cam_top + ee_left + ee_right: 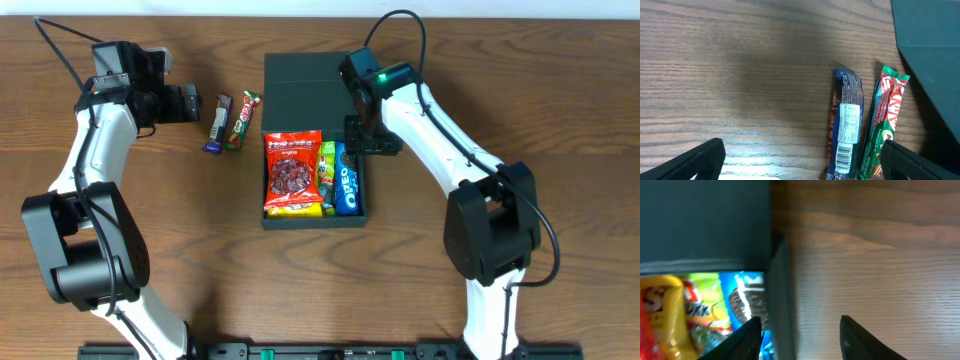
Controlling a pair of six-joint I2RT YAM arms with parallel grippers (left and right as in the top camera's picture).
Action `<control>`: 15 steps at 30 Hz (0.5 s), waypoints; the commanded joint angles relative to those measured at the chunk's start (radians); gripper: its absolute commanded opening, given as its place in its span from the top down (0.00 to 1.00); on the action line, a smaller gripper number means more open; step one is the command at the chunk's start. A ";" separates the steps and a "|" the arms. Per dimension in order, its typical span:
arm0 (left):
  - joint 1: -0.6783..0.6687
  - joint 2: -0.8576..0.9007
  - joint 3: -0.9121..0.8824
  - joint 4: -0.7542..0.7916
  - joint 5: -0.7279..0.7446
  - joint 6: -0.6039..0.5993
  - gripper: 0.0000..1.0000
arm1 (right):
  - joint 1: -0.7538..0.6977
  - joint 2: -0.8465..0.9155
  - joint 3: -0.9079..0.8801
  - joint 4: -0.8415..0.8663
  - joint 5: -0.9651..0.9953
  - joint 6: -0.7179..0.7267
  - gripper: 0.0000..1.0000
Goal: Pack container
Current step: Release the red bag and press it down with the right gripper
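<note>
Right claw (799, 339), fingers spread open, straddles the container's (781, 295) side wall.

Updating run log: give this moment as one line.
container open, four packets inside | two bars outside | left pincer open | right pincer open astride wall

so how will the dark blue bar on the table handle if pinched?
The dark blue bar looks slim in a glossy wrapper, so probably light and slippery. It lies flat, so rolling seems unlikely. A sideways push may nudge the red-green bar close beside it.
</note>
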 commanded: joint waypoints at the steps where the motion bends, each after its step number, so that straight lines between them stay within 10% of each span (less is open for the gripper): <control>1: 0.000 0.014 0.016 -0.002 0.016 0.010 0.00 | -0.003 0.025 -0.010 -0.003 0.082 0.023 0.50; 15: 0.000 0.014 0.016 -0.002 0.016 0.010 0.00 | -0.060 0.037 -0.011 -0.078 0.127 0.090 0.48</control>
